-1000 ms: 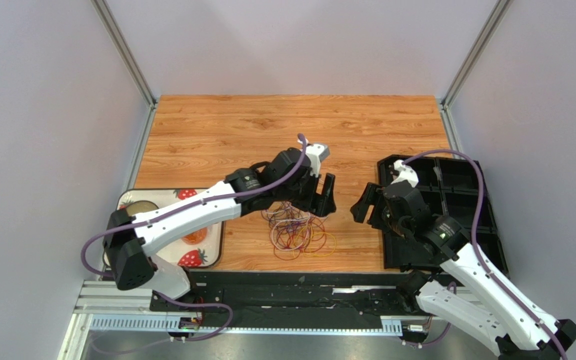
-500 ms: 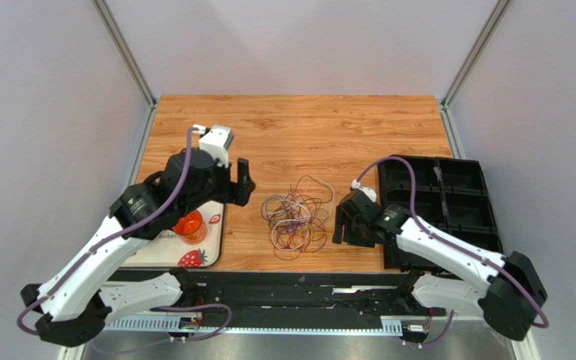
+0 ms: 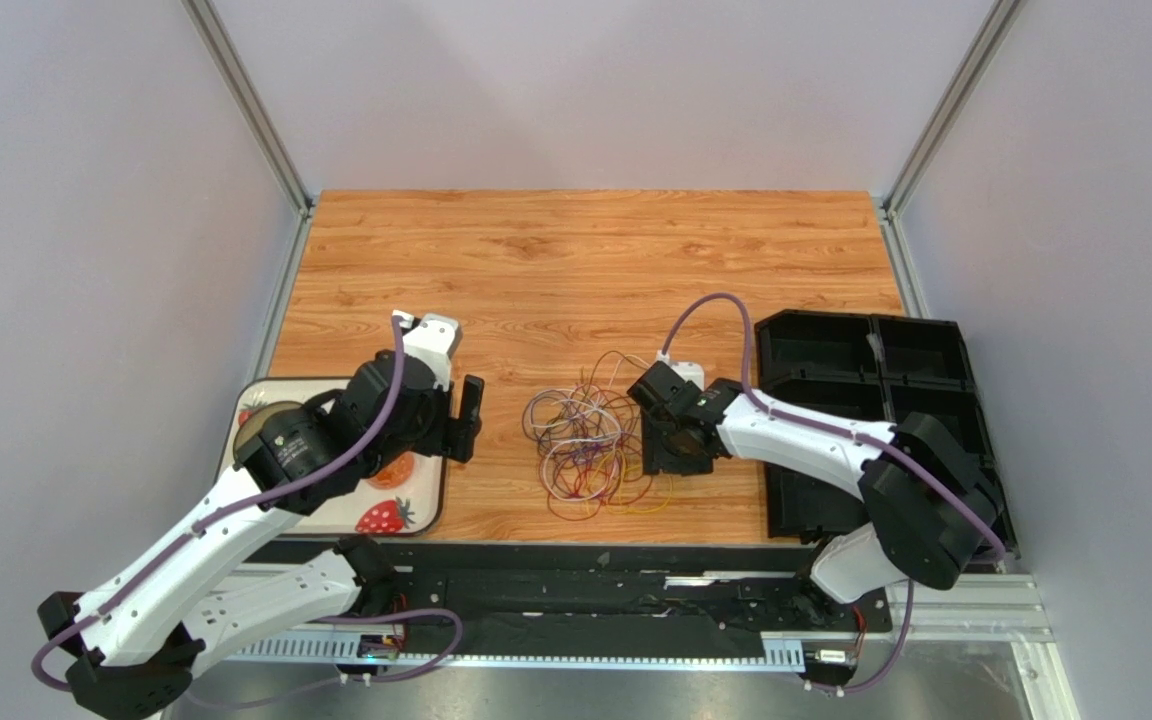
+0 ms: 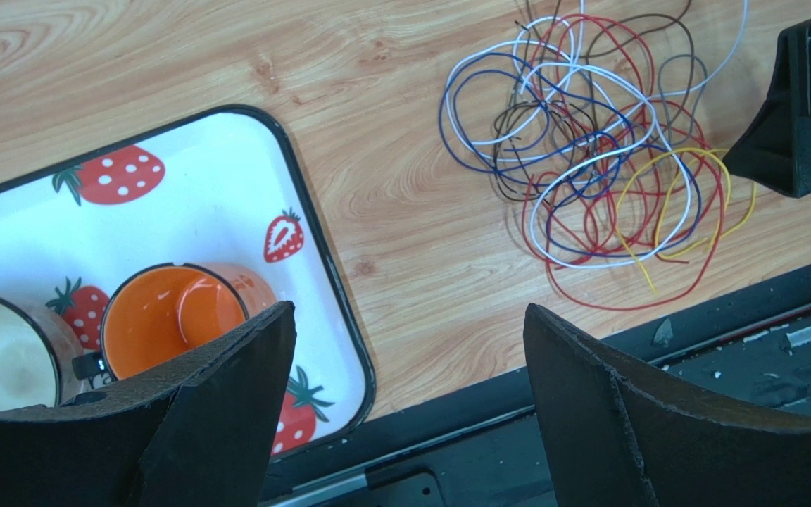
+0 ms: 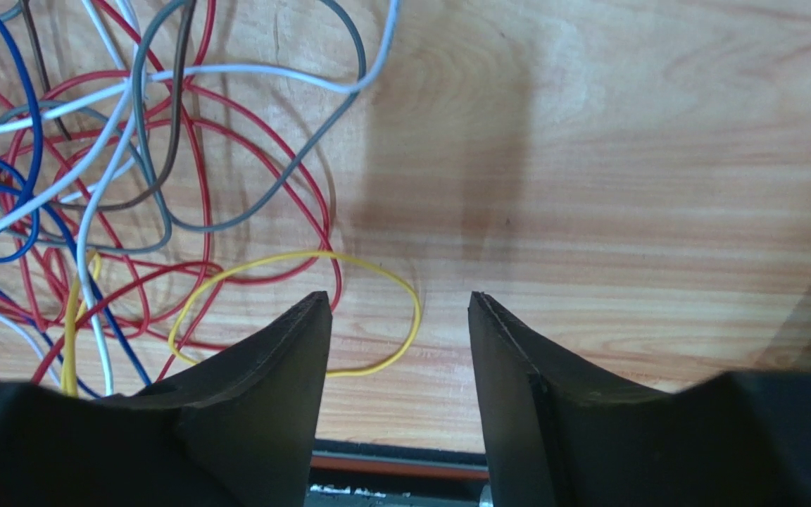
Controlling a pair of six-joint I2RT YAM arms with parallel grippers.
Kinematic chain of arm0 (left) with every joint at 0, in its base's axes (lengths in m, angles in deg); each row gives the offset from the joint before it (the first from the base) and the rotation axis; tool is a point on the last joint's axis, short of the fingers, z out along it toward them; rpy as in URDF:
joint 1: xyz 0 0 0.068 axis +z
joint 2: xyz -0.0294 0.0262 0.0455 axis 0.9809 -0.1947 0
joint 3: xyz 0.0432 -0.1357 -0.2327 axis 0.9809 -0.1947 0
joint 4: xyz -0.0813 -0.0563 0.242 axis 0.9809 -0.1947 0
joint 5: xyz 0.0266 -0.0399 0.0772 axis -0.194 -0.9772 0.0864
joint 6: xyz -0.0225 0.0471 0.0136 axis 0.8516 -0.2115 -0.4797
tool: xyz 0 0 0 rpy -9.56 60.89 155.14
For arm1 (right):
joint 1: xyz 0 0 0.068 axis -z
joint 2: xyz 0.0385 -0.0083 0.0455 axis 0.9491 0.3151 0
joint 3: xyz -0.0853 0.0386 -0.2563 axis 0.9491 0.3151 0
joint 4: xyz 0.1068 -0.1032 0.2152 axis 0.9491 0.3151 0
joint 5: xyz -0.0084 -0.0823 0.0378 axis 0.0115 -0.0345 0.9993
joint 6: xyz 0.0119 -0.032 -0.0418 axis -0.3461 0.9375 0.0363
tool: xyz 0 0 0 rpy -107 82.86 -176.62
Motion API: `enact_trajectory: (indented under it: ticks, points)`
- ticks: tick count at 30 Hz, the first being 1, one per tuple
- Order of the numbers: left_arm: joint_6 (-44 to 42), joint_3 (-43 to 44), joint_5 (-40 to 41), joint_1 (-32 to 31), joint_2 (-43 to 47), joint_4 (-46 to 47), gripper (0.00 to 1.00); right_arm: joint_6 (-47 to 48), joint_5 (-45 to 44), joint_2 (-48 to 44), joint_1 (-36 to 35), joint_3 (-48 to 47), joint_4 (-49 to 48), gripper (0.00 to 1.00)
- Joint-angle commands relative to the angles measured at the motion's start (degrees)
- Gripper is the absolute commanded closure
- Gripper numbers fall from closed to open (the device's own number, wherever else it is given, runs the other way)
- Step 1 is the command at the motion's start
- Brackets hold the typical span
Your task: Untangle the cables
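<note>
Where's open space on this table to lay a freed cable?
The far half of the table, beyond the cables, is bare wood. Crowded: the left end effector fills the gap beside the strawberry tray, the right end effector the gap beside the black bin.

Lab cell: grey panels (image 3: 86,225), aluminium frame (image 3: 244,105)

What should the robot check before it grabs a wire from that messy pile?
1. Cables in one pile on the table: ok.
2. Right gripper open, nothing between its jaws: ok.
3. Yellow loop close beside that gripper: ok.
4. Left gripper open, away from the pile: ok.
5. Which wire lies on top at the crossings: cannot tell.
</note>
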Motion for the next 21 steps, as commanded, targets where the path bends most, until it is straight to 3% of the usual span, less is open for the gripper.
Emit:
enact_trajectory:
  ticks: [1,5,11,16,21]
  points:
    - [-1.29,0.19,2.05,0.31,0.78,1.89,0.12,1.46,-1.82,3.30,-0.24,-2.13,-2.44,0.48]
    - [-1.47,0.19,2.49,0.31,-0.27,1.89,0.12,1.20,-0.59,5.86,-0.24,-1.79,-3.49,0.55]
    - [-1.64,0.19,3.28,0.31,-0.89,2.15,0.12,0.75,-0.85,5.07,-0.24,-0.82,-4.20,0.73]
    - [-1.38,0.19,3.54,0.31,-1.15,2.07,0.13,0.84,-0.59,4.90,-0.24,-0.29,-3.93,1.00]
    - [-1.21,0.19,3.81,0.31,-1.59,1.89,0.13,1.54,-0.94,2.97,-0.24,-1.69,-1.13,1.00]
